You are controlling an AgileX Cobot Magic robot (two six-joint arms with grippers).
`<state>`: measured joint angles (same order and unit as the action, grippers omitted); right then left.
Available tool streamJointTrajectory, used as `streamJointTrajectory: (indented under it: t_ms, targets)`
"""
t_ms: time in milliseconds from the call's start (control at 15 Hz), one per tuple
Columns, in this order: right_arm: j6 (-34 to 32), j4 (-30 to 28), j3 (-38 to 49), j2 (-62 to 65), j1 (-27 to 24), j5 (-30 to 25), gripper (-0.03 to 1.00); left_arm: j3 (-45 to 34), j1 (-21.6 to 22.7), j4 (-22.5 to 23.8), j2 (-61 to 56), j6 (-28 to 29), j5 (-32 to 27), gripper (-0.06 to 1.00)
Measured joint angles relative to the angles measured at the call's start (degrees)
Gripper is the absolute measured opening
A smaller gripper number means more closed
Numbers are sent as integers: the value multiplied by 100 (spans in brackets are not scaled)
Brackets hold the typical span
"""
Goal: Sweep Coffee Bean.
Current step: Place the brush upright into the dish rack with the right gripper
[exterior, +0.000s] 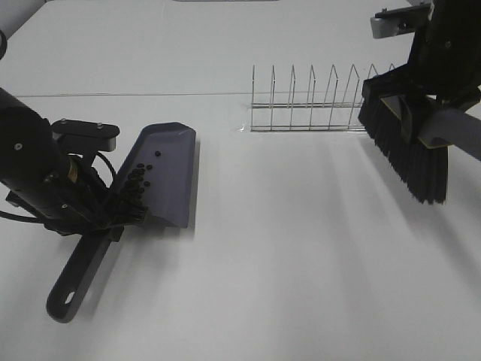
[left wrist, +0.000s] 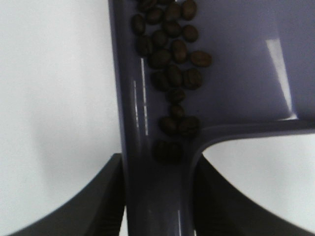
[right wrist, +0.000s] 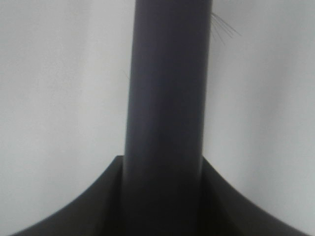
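Tabletop: no stray beans visible on it. Wire rack stands toward the far edge, right of middle. Brush hangs raised over the far right corner, bristles off the surface, right gripper clamped on its handle. Dustpan lies near the left edge, left gripper closed tight on its handle. Coffee beans lie inside the pan, heaped at the handle end. Assessment: sweeping appears complete. Keep the lip no lower than the heel and move slowly, so none roll out.
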<state>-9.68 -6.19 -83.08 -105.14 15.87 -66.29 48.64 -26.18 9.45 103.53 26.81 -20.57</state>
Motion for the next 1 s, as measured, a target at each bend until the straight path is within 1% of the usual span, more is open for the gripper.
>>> streamJointTrajectory:
  t_ms: [133,267,533,733,1000]
  targets:
    - [0,23,109,-132,-6,430,36,0,-6,0,0,0,17,38]
    - [-63,-11,103,-350,-6,665,36,0,-6,0,0,0,34,38]
    - [-407,-401,-195,-791,-6,756,36,0,-6,0,0,0,34,38]
    - [-418,-521,-596,-1066,-6,773,36,0,-6,0,0,-17,34,38]
    - [-453,-653,-688,-1197,-6,871,36,0,-6,0,0,-86,40,38]
